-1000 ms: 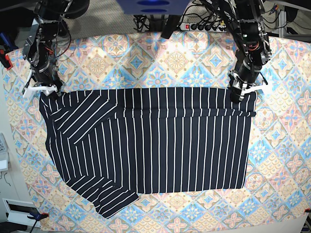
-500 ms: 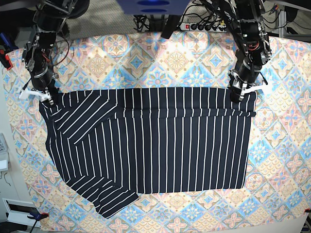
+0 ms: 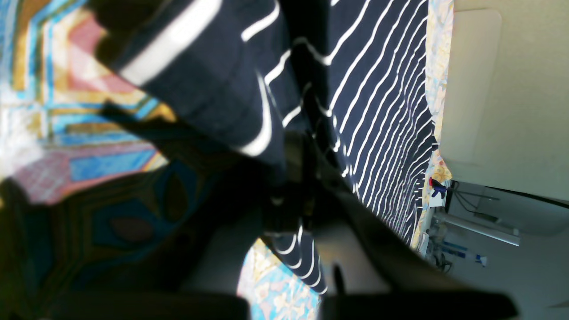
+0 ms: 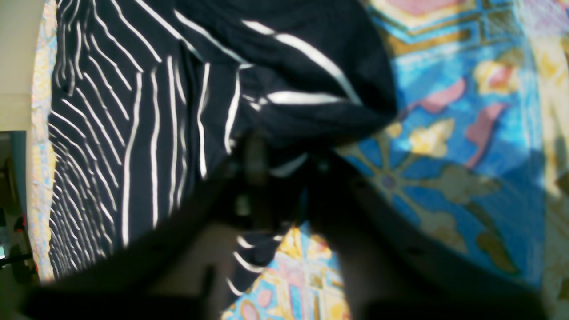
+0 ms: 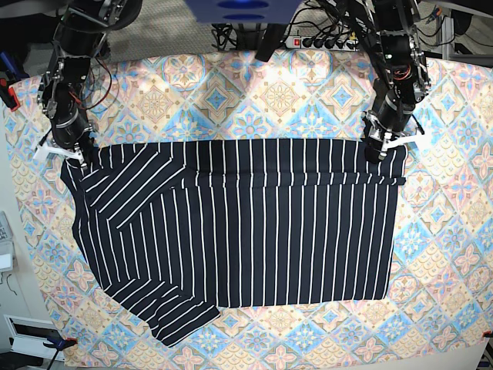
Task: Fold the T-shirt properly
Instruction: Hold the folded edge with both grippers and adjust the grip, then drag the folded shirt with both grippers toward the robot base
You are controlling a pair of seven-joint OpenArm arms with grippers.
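Observation:
The dark navy pinstriped T-shirt (image 5: 254, 223) lies spread on the patterned tablecloth (image 5: 277, 100), its upper band folded over and one sleeve folded in at the left. My left gripper (image 5: 383, 150) is at the shirt's top right corner. In the left wrist view it (image 3: 306, 178) is shut on a bunched fold of the T-shirt (image 3: 382, 89). My right gripper (image 5: 75, 153) is at the top left corner. Seen from the right wrist, this gripper (image 4: 284, 171) is closing on a gathered edge of the T-shirt (image 4: 133, 111) between its dark fingers.
A power strip (image 5: 323, 42) and cables lie beyond the cloth's far edge. A red clamp (image 5: 9, 96) holds the cloth at the left edge and another clamp (image 5: 58, 343) sits at the bottom left corner. Both arm bases stand at the back.
My right gripper has come down and is closing from open onto the shirt's top left corner. The left gripper has held still on the right corner.

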